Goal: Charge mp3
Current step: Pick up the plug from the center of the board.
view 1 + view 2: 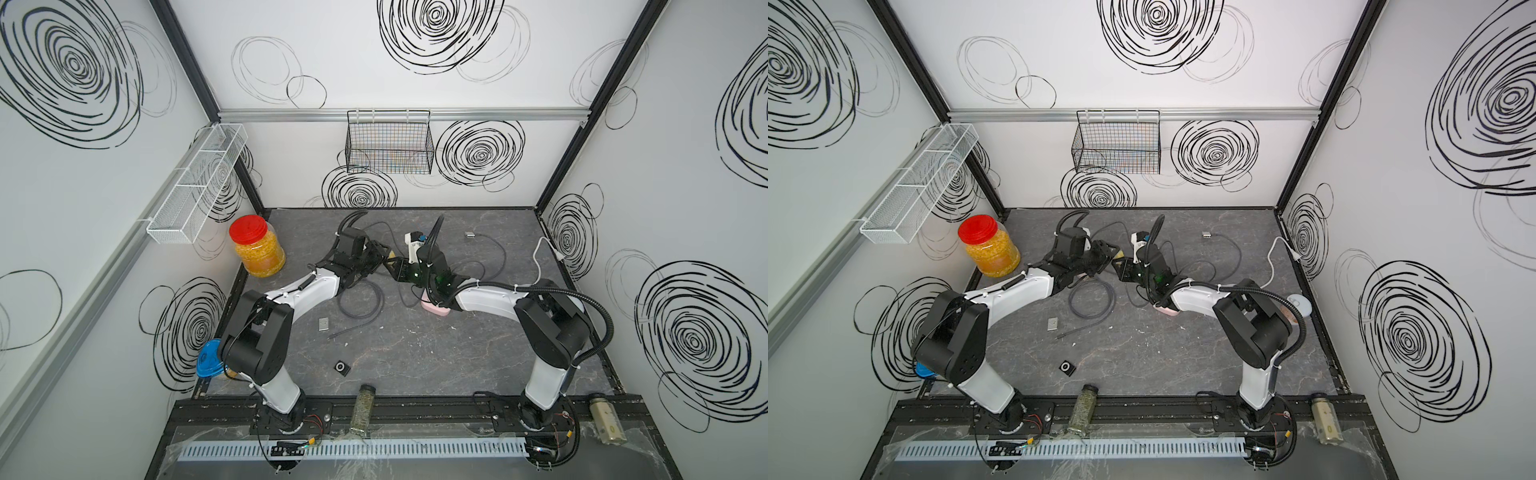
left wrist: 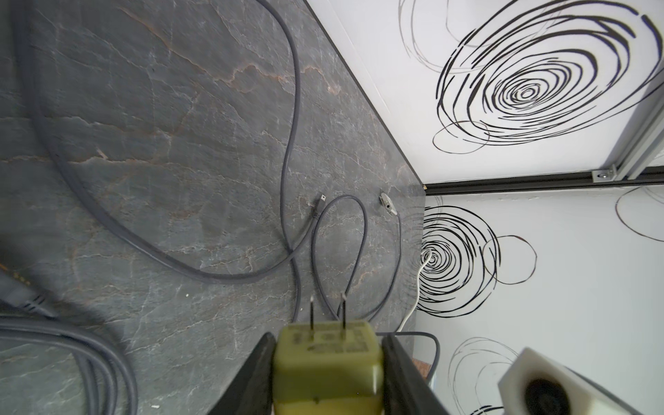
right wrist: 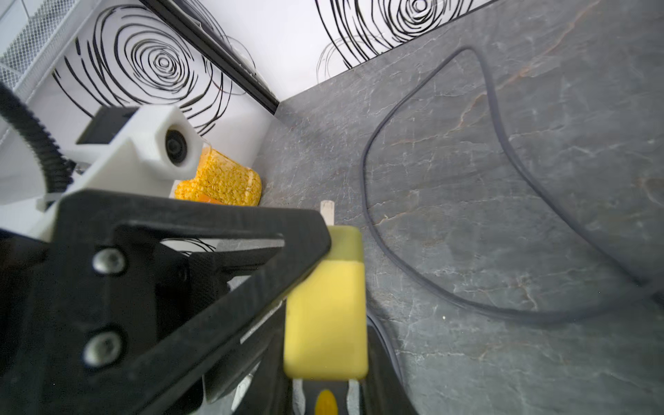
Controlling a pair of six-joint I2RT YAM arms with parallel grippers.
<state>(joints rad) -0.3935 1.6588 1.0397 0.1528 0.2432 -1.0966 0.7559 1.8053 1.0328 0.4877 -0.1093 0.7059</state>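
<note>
Grey marble table [image 1: 415, 353]. Left gripper [image 2: 328, 337] clamped on yellow charger [image 2: 325, 373], prongs [image 2: 327, 312] pointing away from it. Right gripper [image 3: 327, 359] flanked charger's other end, grip not clear. Black mp3 [image 1: 342, 367] lay well apart from charger, nearer left arm [image 1: 291, 291].

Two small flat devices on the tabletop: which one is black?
The square mp3 player with the round control ring, nearer the front rail; the silver rectangle lies farther back.

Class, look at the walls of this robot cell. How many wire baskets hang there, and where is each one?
2. A white basket hangs on the left wall, and a black basket hangs from the rail on the back wall. No other basket shows, and none seems likely to be hidden.
</note>
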